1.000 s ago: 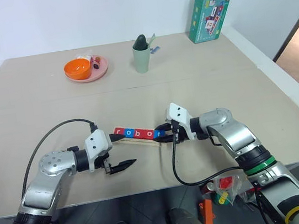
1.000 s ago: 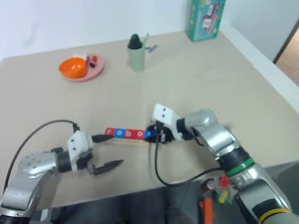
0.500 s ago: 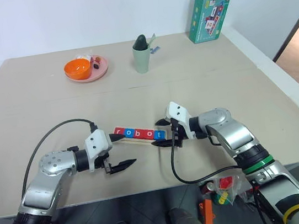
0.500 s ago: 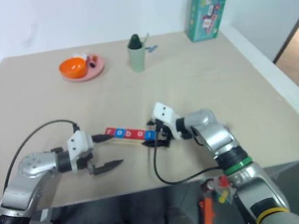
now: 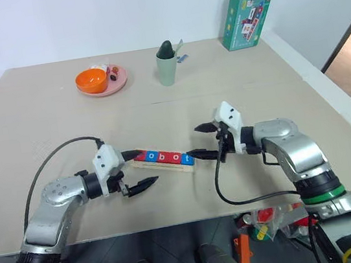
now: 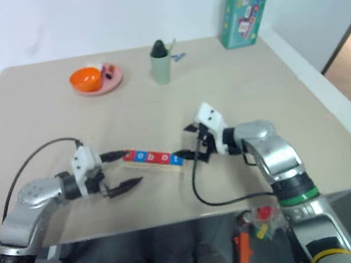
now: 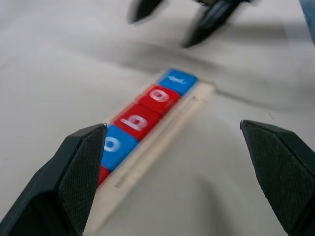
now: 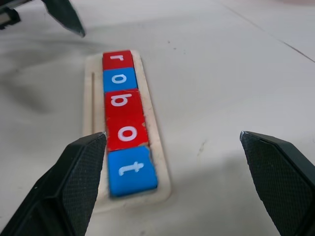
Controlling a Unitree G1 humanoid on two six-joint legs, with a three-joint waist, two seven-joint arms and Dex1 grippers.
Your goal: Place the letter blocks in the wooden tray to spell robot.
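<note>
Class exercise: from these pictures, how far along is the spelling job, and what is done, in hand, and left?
Done: five letter blocks sit in the wooden tray, reading r, o, b, o, t. In hand: nothing; the right gripper and left gripper are open at either end. Left: apparently nothing but pulling away.

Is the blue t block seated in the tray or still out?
In. The blue t block lies flat at the wooden tray's end, completing r-o-b-o-t; both grippers are open, clear of it.

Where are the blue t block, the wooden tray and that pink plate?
blue t block (image 8: 132, 169): right wrist view, its top face.
wooden tray (image 8: 158, 158): right wrist view, its bare side rim.
pink plate (image 5: 118, 83): left eye view, its right rim.
</note>
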